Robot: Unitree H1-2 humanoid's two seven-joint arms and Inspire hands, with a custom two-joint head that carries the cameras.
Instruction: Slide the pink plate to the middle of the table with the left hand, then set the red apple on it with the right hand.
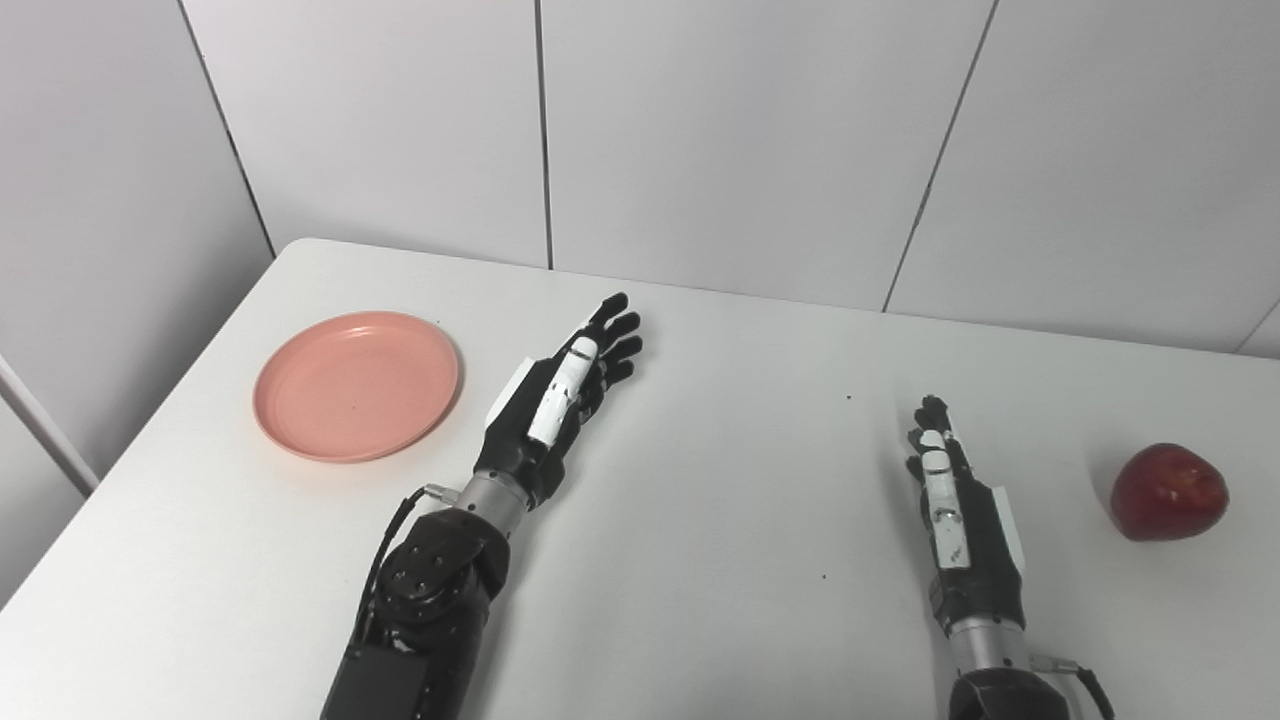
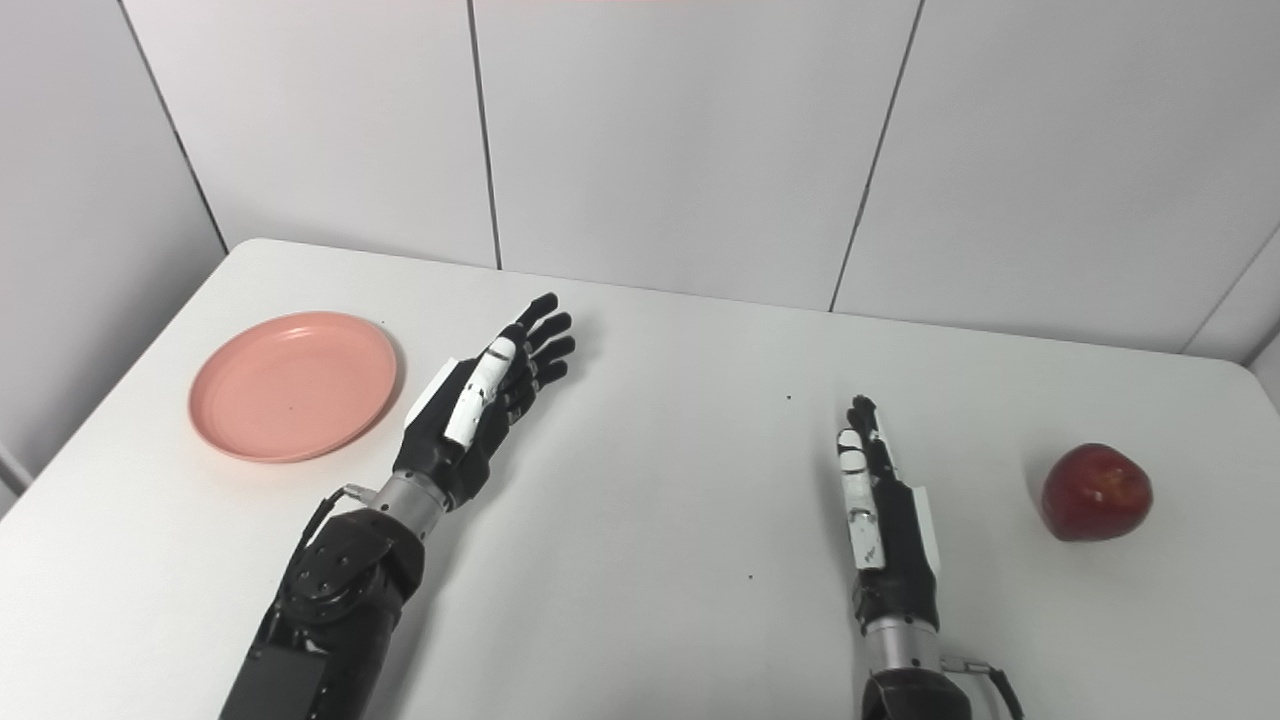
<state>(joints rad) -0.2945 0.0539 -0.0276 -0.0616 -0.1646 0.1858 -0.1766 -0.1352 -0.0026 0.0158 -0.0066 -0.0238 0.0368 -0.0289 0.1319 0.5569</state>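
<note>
On the left side of the white table (image 1: pixel 700 520) sits the pink plate (image 1: pixel 357 385), empty, with the left hand (image 1: pixel 560 400) just beside its right rim, fingers stretched out and holding nothing. Far over on the right lies the red apple (image 1: pixel 1168 492), the right hand (image 1: pixel 950 500) near it, fingers straight, empty.

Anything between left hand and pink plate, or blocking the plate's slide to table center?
Nothing visible. The left hand is open just right of the pink plate, bare table between them. That hand itself lies on the plate's route toward center.
</note>
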